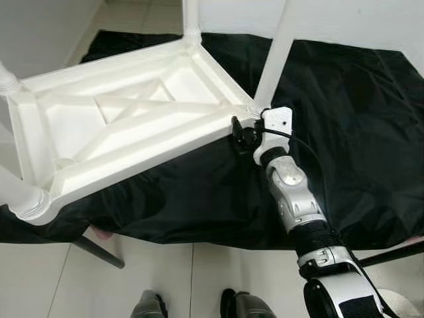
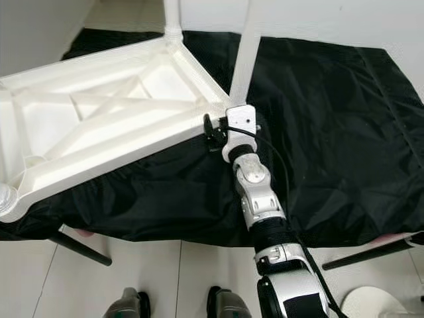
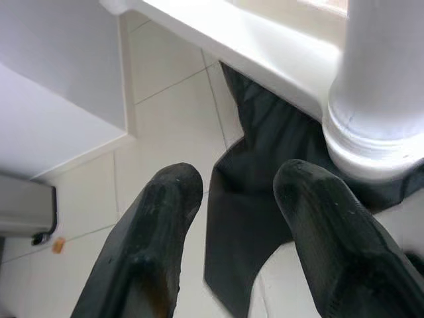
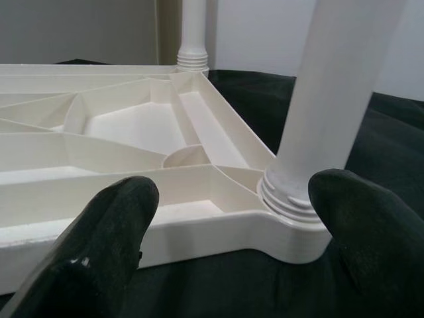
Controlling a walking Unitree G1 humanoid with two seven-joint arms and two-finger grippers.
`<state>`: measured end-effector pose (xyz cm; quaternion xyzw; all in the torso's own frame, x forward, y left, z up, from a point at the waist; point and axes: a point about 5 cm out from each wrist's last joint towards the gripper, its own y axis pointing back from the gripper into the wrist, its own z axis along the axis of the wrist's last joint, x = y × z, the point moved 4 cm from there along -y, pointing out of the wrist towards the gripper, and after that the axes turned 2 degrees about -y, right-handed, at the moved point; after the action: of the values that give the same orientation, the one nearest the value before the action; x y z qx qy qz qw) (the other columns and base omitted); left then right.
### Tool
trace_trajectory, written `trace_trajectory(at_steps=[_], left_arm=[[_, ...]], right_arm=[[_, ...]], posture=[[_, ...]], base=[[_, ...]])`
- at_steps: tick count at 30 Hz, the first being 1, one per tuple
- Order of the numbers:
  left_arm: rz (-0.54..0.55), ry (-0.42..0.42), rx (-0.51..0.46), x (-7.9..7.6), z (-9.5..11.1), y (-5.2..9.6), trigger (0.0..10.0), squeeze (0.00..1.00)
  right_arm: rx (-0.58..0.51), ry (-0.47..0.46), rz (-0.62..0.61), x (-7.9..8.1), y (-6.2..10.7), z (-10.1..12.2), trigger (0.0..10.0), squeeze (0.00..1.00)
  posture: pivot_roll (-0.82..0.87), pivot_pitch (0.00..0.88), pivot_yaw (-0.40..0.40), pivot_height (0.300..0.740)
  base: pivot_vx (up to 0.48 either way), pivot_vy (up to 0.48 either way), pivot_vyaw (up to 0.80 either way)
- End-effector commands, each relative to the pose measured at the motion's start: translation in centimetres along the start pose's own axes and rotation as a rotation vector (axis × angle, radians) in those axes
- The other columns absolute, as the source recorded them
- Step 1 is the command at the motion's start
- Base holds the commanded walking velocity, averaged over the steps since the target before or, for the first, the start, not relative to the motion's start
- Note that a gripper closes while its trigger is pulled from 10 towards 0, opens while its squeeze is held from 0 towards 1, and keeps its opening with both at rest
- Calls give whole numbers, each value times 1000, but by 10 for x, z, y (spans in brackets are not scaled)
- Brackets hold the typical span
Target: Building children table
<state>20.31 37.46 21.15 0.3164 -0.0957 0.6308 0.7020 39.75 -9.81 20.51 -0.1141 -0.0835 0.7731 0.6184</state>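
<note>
The white plastic table top [image 1: 126, 126] lay upside down on a black cloth [image 1: 344, 132], its ribbed underside facing up. Four white legs could be counted in the head views: one [image 1: 275, 56] screwed into the corner nearest the right arm, one [image 1: 191, 18] at the far corner, one [image 1: 8, 81] at the left far corner and one [image 1: 20, 195] at the near left corner. The cloth covered a low surface standing on pale floor tiles [image 1: 218, 278], with two dark slanting struts [image 1: 99, 253] showing under its near edge.

The right gripper [image 4: 225, 218] sat at the corner with the nearest leg, its two black fingers [image 4: 109, 245] spread apart on either side of that corner and touching nothing that could be seen. The left gripper [image 3: 238, 218] hung beside the table edge near another leg socket [image 3: 377, 132], its two fingers [image 3: 152, 232] likewise spread, above the tiles and the cloth's hem. The robot's two feet [image 1: 149, 306] stood at the bottom of the head view.
</note>
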Motion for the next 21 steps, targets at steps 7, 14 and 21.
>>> trace_trajectory(at_steps=[7, 14, 21], left_arm=[[242, 100, -106, 0, 4, -23, 10000, 0], [119, 107, -212, -33, 18, -34, 10000, 0], [-11, 76, -308, -60, 40, -32, 10000, 0]], right_arm=[[24, -6, -14, 3, 5, -10, 10000, 0], [29, 1, -23, 1, 5, -10, 10000, 0], [34, 11, -24, -3, 5, -9, 10000, 0]], posture=[[72, 150, 12, 740], [64, 173, 4, 740], [59, 198, -6, 740]], base=[[0, 0, 0], [0, 0, 0], [0, 0, 0]])
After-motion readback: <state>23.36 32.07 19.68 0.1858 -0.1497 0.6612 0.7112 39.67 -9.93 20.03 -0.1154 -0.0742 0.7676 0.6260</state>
